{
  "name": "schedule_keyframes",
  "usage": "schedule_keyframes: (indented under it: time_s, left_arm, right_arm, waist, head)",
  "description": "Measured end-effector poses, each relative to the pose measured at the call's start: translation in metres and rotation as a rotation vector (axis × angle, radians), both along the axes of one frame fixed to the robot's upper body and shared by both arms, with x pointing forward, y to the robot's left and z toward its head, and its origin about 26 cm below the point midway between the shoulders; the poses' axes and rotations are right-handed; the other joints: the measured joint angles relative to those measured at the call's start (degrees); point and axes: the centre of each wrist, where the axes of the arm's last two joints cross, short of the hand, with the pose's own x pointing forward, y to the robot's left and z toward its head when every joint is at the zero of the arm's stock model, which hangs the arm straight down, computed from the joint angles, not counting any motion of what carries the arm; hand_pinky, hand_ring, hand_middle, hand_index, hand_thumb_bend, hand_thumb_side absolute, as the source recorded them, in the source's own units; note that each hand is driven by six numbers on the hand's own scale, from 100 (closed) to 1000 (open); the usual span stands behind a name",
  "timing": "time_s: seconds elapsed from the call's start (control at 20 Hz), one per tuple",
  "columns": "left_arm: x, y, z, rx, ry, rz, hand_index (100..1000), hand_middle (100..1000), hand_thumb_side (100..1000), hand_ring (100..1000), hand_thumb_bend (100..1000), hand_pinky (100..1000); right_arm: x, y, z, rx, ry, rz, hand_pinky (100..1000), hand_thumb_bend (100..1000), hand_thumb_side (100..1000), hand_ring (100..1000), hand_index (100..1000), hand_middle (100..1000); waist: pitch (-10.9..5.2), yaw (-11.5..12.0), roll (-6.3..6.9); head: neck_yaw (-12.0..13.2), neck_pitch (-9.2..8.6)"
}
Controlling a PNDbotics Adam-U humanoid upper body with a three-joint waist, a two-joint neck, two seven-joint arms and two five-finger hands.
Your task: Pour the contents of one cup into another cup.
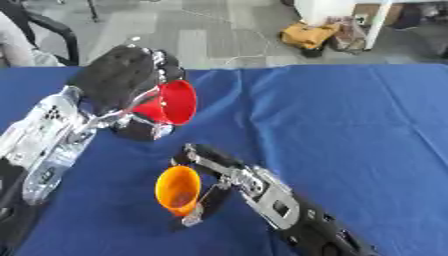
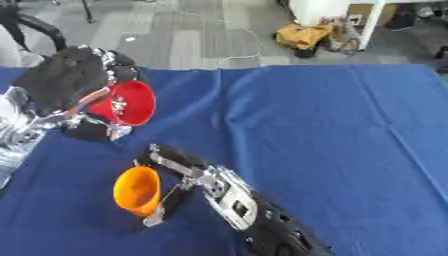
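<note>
**Two hands, both curled and lifted over the blue table**

Left hand up above the blue table, coming in from the left side. Black back of the hand turned up toward the camera. Fingers curled round the red cup, tipped on its side. Silver and black arm sloping down to the table's left edge.

Right hand lower, nearer the table's front edge, reaching in from the bottom right. Fingers and thumb curled round the orange cup, tilted, just below the left hand. Black and silver arm running off the bottom edge.
</note>
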Motion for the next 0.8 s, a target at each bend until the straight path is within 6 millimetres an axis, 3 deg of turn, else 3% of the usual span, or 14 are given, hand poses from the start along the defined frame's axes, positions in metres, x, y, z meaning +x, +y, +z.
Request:
schedule_keyframes:
  time_s: [0.8]
  left_arm:
    - [-0.0042,0.0036,-0.0039,0.080,-0.092,0.011,686,281,173,189,323,100]
  right_arm:
    - [0.0021,-0.0037,-0.0070,-0.006,0.013,-0.016,517,725,133,312,442,183]
  waist:
    - [0.00,-0.3,0.00]
  head:
    - [-0.5,-0.41]
